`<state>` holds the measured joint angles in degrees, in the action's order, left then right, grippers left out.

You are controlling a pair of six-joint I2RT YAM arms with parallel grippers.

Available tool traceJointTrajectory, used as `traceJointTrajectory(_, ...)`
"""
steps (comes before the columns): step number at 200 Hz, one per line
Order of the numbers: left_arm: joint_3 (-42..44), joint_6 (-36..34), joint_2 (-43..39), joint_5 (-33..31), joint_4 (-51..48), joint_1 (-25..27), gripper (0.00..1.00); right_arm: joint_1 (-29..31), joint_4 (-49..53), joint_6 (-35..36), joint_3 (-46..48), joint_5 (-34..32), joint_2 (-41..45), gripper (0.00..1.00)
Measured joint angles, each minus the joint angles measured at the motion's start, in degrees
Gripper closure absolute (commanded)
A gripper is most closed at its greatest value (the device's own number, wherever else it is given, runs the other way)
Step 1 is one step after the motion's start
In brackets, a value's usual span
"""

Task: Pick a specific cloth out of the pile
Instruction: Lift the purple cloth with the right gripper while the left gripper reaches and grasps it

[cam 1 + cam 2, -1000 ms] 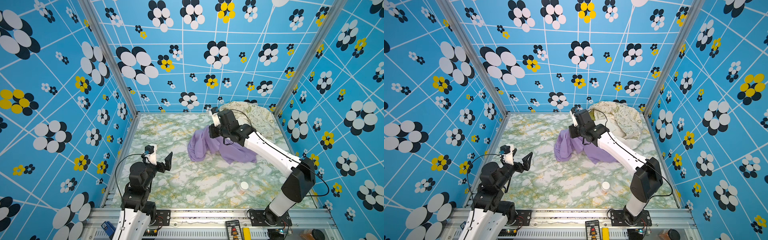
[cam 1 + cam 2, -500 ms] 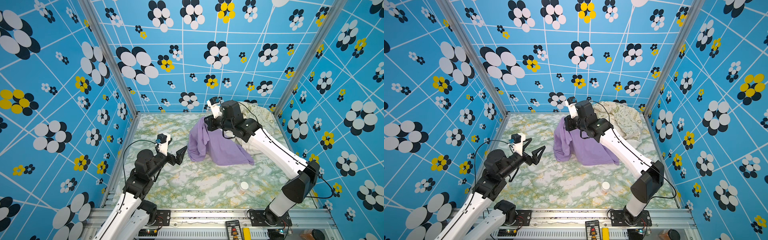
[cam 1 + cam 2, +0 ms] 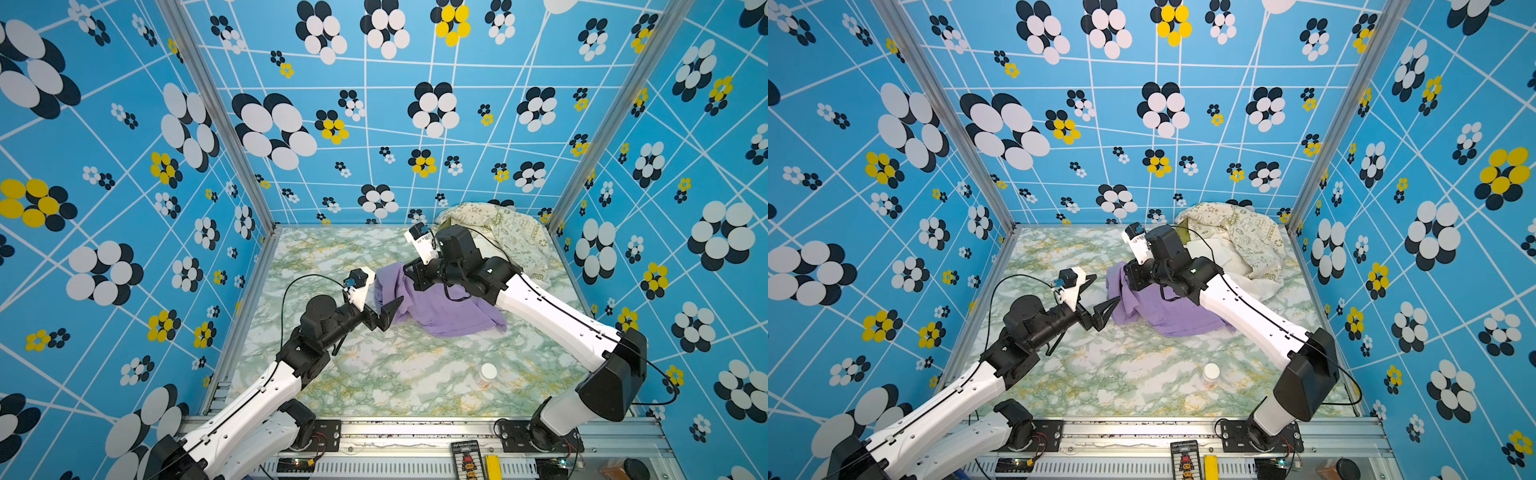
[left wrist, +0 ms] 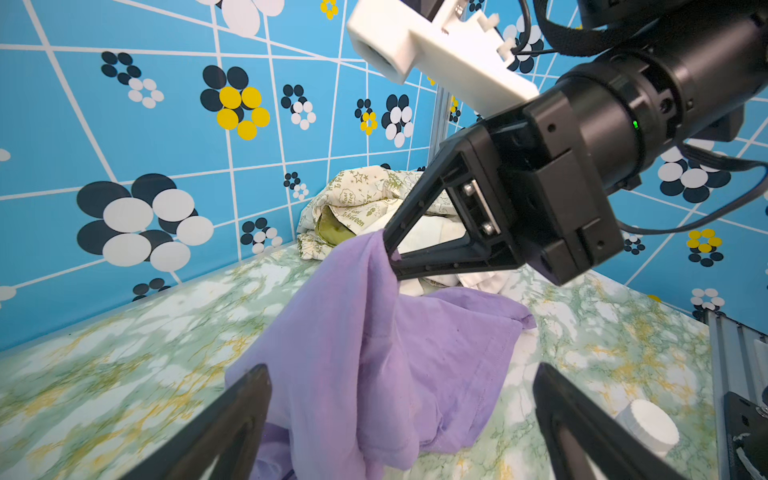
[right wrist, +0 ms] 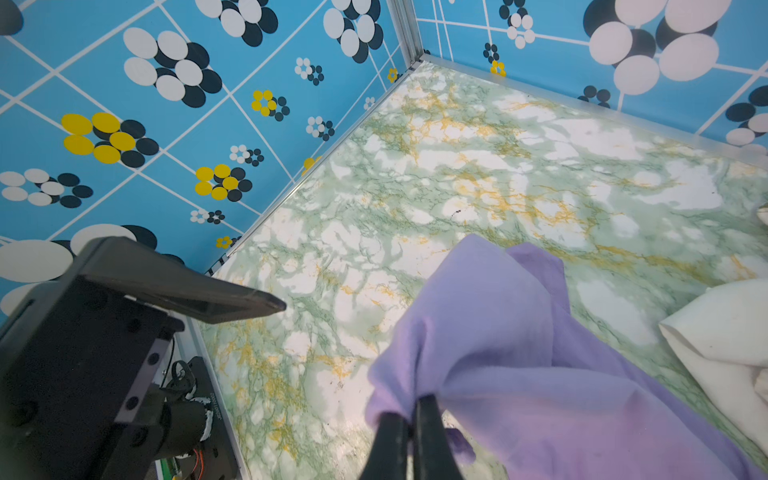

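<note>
Right gripper (image 4: 388, 249) is clamped shut on a bunched edge of the purple cloth (image 3: 444, 316). The right wrist view shows both fingers pressed together with the fabric pinched at their tips (image 5: 415, 409).

The held edge is lifted off the table (image 3: 395, 374). The rest of the cloth drapes down from the grip and spreads flat on the marble surface toward the near right, around mid-table. Same in both top views (image 3: 1167, 316).

The pile (image 3: 511, 237) sits in the far right corner against the wall: printed cream fabric on top, plain white fabric under it, and an olive patch showing in the left wrist view (image 4: 361, 199). The cloth lies just beside the pile on its near-left side. The right arm covers the boundary, so I can't tell whether they touch.

Left gripper (image 3: 1100, 295) has its jaws spread wide and holds nothing. It is level with the hanging fold on the cloth's left side. In the left wrist view the fold hangs between the two fingers (image 4: 249, 399). In a top view the lower fingertip overlaps the cloth's edge. I can't confirm contact.

A small white-capped bottle (image 3: 487, 374) lies on the table near the front, well apart from the cloth.
</note>
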<state>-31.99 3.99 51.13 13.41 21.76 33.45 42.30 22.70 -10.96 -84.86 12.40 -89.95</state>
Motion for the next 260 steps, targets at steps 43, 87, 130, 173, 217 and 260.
traceJointTrajectory(43, 1.2, -0.9, 3.8, -1.6, 7.0, 2.8, 0.01, 0.0, -2.4, -0.6, 3.3, 0.2, 2.4, 1.0)
traceJointTrajectory(87, 1.3, -6.1, 6.8, -0.7, 9.3, 4.7, 0.01, 0.0, -3.4, -1.5, 4.0, 0.4, 2.7, 1.0)
traceJointTrajectory(130, 1.3, -10.0, 9.0, -3.3, 11.8, 4.9, 0.01, 0.0, -4.8, -3.1, 5.8, 1.3, 3.6, 1.0)
traceJointTrajectory(173, 0.8, -11.0, 14.5, -4.0, 14.3, 3.6, 0.13, 0.0, -5.4, -4.2, 5.9, 2.1, 3.8, 1.0)
traceJointTrajectory(217, -2.2, -9.6, 19.7, -0.2, 16.9, -1.0, 0.47, 0.0, -5.8, -4.8, 6.8, 2.5, 4.4, 1.0)
traceJointTrajectory(260, -5.6, -7.9, 23.4, 4.0, 18.5, -2.8, 0.96, 0.0, -6.4, -4.9, 6.8, 2.3, 4.4, 1.0)
